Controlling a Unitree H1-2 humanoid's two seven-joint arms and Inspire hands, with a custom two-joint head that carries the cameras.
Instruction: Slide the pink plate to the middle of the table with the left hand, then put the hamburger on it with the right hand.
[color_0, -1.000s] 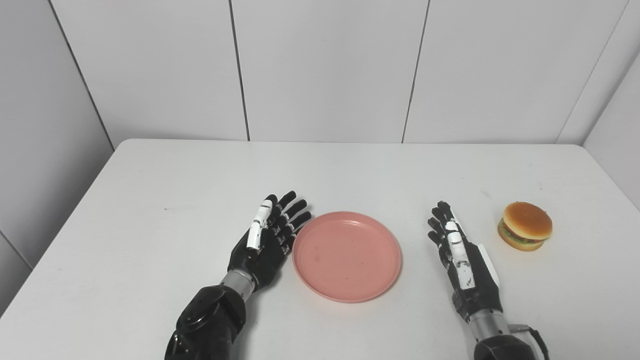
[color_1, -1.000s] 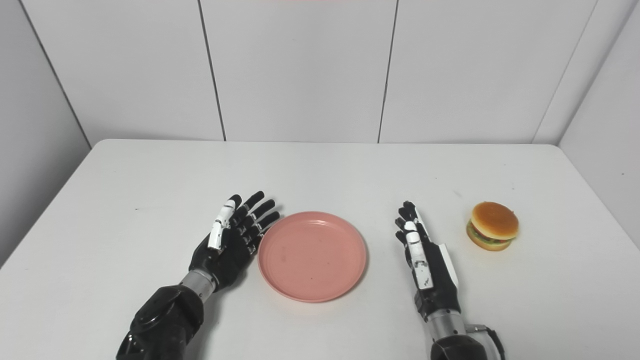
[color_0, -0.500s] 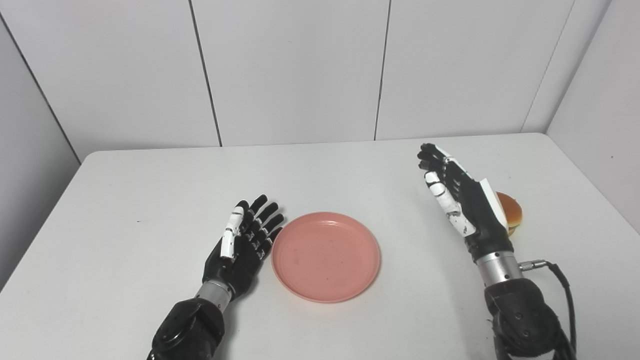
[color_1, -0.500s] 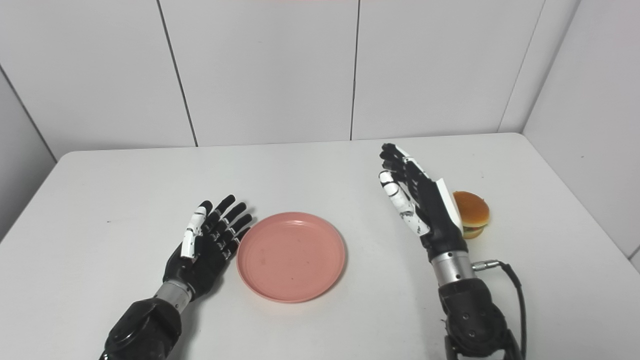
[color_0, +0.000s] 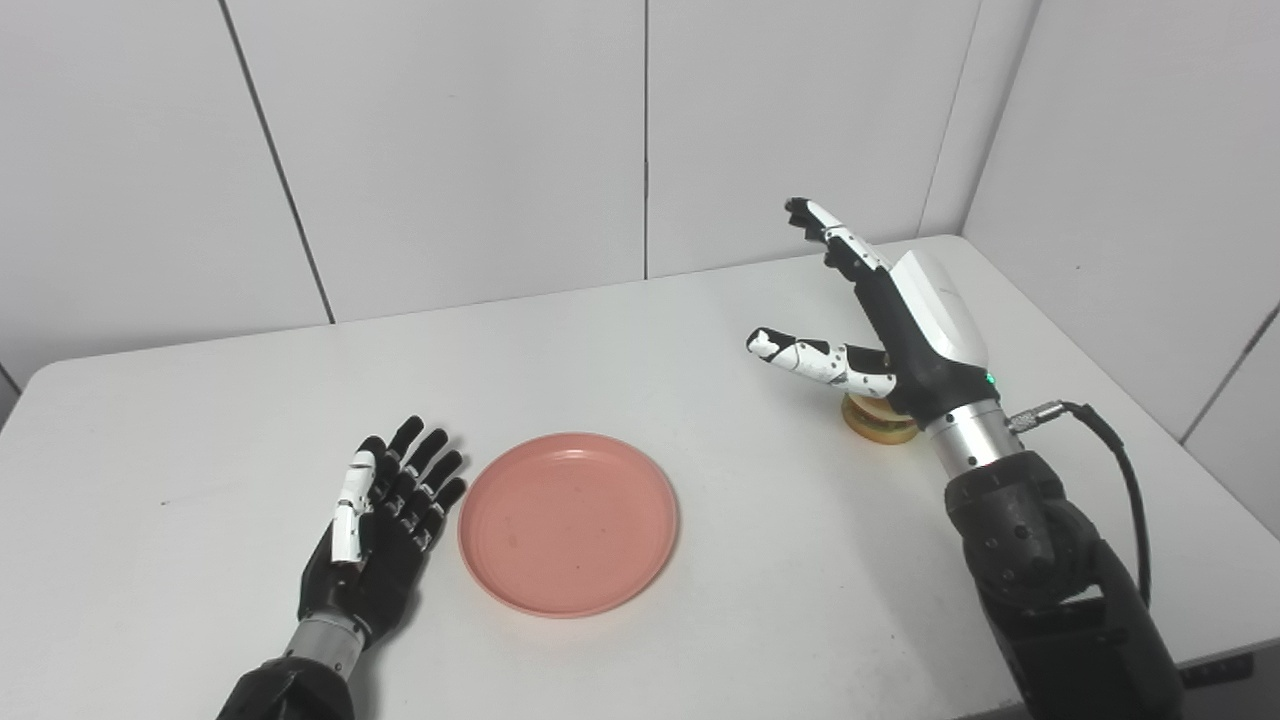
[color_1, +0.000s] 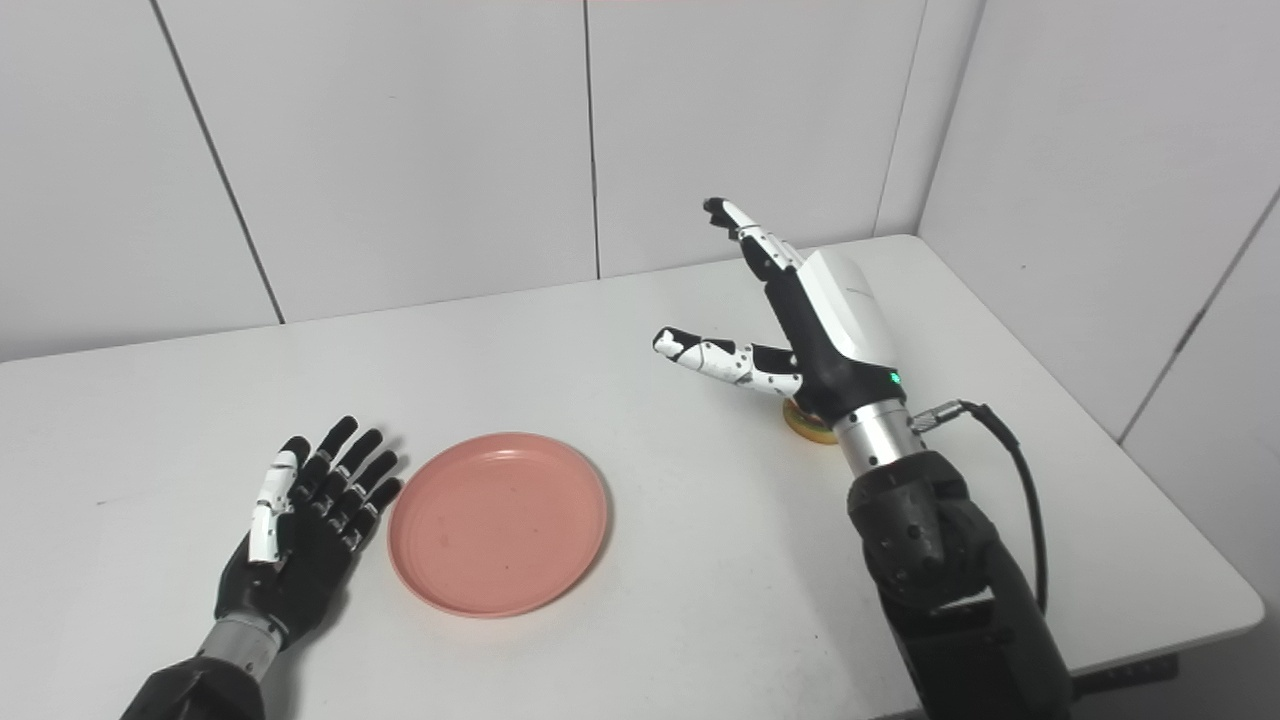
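The pink plate (color_0: 568, 522) lies flat on the white table (color_0: 640, 330), near its front middle. My left hand (color_0: 382, 525) rests open on the table just left of the plate, fingers spread, a small gap from the rim. My right hand (color_0: 885, 320) is raised above the table on the right, open, thumb pointing left and fingers pointing up and away. The hamburger (color_0: 878, 420) sits on the table directly under that hand; only its lower edge shows below the palm.
The table's right edge (color_1: 1100, 440) and front right corner are in view close to my right arm. A black cable (color_0: 1115, 470) loops off the right wrist. White wall panels stand behind and to the right.
The camera has swung to the right. My right hand rose, moved over the hamburger and turned, with the thumb now spread out to the left. Left hand and plate stayed put.
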